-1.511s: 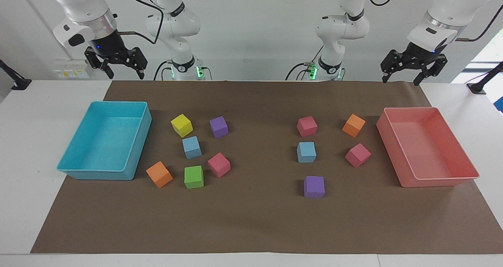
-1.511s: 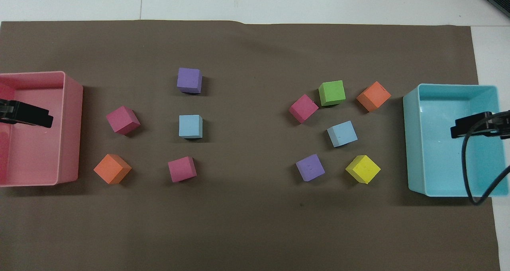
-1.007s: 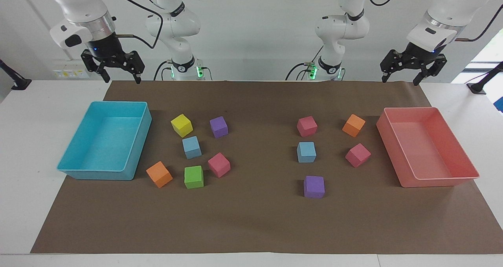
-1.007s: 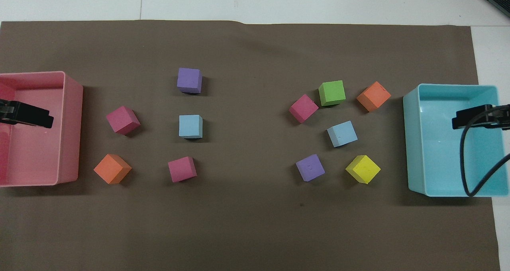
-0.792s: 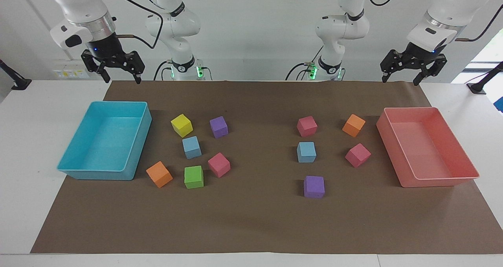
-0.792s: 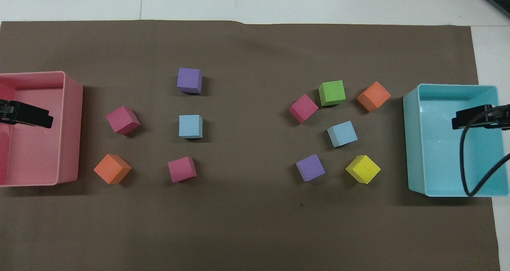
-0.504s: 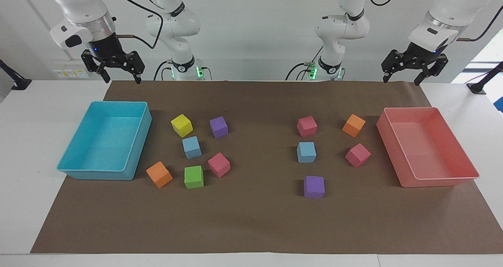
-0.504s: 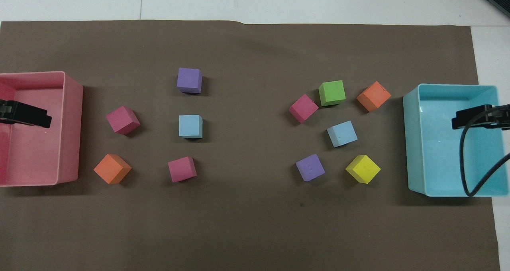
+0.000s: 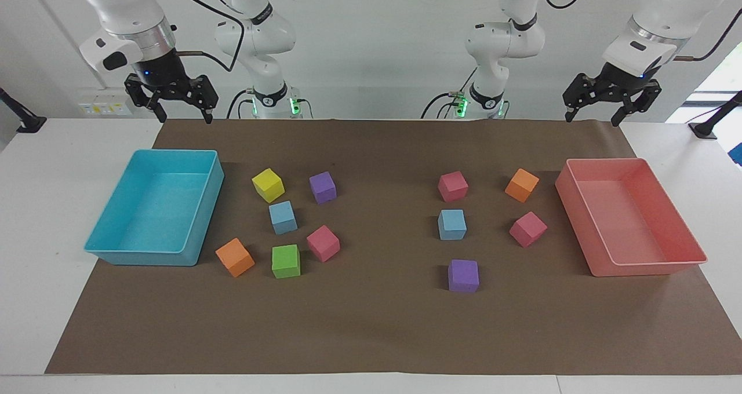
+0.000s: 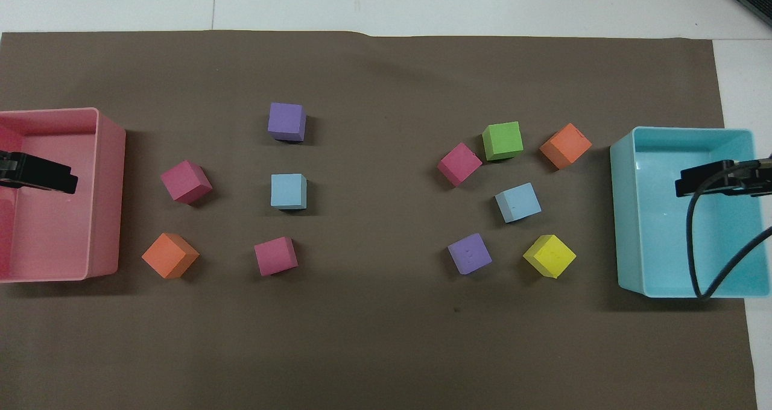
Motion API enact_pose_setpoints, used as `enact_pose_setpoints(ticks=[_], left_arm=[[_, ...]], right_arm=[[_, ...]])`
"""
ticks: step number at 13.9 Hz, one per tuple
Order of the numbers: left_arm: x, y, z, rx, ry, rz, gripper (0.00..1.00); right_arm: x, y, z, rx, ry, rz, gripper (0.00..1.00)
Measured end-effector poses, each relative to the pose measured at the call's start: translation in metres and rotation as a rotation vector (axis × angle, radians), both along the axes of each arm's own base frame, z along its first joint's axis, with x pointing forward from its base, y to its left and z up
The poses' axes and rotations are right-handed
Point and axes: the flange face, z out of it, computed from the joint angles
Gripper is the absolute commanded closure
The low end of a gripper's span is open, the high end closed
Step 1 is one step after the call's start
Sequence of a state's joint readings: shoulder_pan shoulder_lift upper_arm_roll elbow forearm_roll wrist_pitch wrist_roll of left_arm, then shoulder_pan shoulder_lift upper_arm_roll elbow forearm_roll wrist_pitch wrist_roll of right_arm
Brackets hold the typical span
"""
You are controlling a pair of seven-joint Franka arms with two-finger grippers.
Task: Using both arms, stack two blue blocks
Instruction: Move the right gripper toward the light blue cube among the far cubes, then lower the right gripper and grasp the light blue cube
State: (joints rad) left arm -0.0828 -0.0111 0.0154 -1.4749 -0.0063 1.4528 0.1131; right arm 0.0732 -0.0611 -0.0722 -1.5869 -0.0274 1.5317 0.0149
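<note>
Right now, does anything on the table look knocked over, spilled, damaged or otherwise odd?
Nothing stands out. The two blue blocks and the other coloured cubes sit flat and apart on the brown paper, several turned at angles. The turquoise bin and pink bin are upright and hold nothing. Both grippers, right and left, hang open, holding nothing.

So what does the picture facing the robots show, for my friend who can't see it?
Two blue blocks sit apart, unstacked, on brown paper among other coloured cubes, between a turquoise bin and a pink bin. The left hand and right hand hang open and empty by the bins.
</note>
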Motion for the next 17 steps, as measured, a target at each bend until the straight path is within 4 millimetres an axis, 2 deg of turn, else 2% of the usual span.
enact_pose_setpoints(ticks=[4, 8, 10, 14, 17], left_arm=[[0.000, 0.000, 0.000, 0.000, 0.000, 0.000, 0.00], [0.000, 0.000, 0.000, 0.000, 0.000, 0.000, 0.00], [0.000, 0.000, 0.000, 0.000, 0.000, 0.000, 0.00], [0.000, 0.000, 0.000, 0.000, 0.000, 0.000, 0.00], [0.000, 0.000, 0.000, 0.000, 0.000, 0.000, 0.00]], right_arm=[[0.001, 0.013, -0.008, 0.001, 0.012, 0.024, 0.00], [0.008, 0.045, -0.031, -0.001, 0.028, 0.106, 0.00], [0.017, 0.059, -0.053, -0.001, 0.012, 0.166, 0.00], [0.027, 0.073, -0.118, -0.001, 0.038, 0.270, 0.00], [0.032, 0.092, -0.161, 0.002, 0.068, 0.388, 0.00]])
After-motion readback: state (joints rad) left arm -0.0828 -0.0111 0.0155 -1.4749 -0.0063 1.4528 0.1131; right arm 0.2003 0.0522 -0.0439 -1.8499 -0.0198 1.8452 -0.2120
